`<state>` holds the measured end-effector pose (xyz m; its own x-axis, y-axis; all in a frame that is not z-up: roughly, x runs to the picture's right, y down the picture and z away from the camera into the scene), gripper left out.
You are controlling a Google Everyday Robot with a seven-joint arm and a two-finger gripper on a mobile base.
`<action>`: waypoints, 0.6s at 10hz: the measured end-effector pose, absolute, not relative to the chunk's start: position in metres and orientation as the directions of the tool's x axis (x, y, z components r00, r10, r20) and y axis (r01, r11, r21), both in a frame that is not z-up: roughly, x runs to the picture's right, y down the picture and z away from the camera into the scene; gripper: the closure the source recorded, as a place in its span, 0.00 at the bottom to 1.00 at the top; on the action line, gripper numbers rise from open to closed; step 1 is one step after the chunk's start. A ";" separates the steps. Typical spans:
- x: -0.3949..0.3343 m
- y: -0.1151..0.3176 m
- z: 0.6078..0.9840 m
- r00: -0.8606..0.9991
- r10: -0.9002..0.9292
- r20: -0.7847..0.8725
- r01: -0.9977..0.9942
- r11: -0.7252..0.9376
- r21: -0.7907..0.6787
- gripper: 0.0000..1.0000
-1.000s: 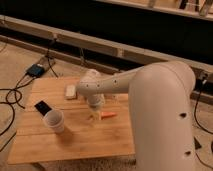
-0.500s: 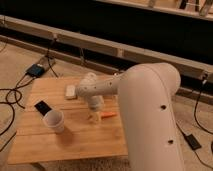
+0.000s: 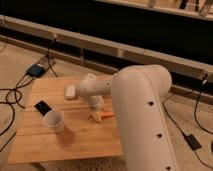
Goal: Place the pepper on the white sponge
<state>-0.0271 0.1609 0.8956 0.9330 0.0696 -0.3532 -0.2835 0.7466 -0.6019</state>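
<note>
The pepper (image 3: 105, 116) is a slender orange-red piece lying on the wooden table (image 3: 65, 142), right of centre. My gripper (image 3: 96, 112) hangs from the big white arm (image 3: 142, 120) and sits right over the pepper's left end, down at the table surface. The white sponge (image 3: 70, 91) is a small flat off-white block at the table's back, left of the gripper and apart from the pepper. Part of the pepper is hidden behind the gripper.
A white paper cup (image 3: 54, 121) stands at the front left of the table. A black flat phone-like item (image 3: 43, 106) lies behind it. Cables and a small box (image 3: 36, 70) lie on the floor to the left. The arm covers the table's right side.
The arm has moved down and shifted a little to the left. The gripper has stayed over the pepper's left end. The pepper, sponge and cup have not moved.
</note>
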 end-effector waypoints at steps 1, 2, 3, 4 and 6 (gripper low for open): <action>-0.026 0.159 0.898 0.931 0.075 -0.358 -0.291 0.745 -0.600 0.66; -0.025 0.157 0.900 0.927 0.083 -0.365 -0.302 0.742 -0.599 0.78; -0.024 0.156 0.902 0.923 0.092 -0.373 -0.316 0.733 -0.602 0.92; -0.023 0.154 0.902 0.921 0.095 -0.377 -0.322 0.730 -0.603 0.97; -0.023 0.143 0.900 0.911 0.121 -0.394 -0.353 0.722 -0.595 1.00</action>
<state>-0.0230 0.1434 0.9002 0.9112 0.1214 -0.3936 -0.3533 0.7216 -0.5954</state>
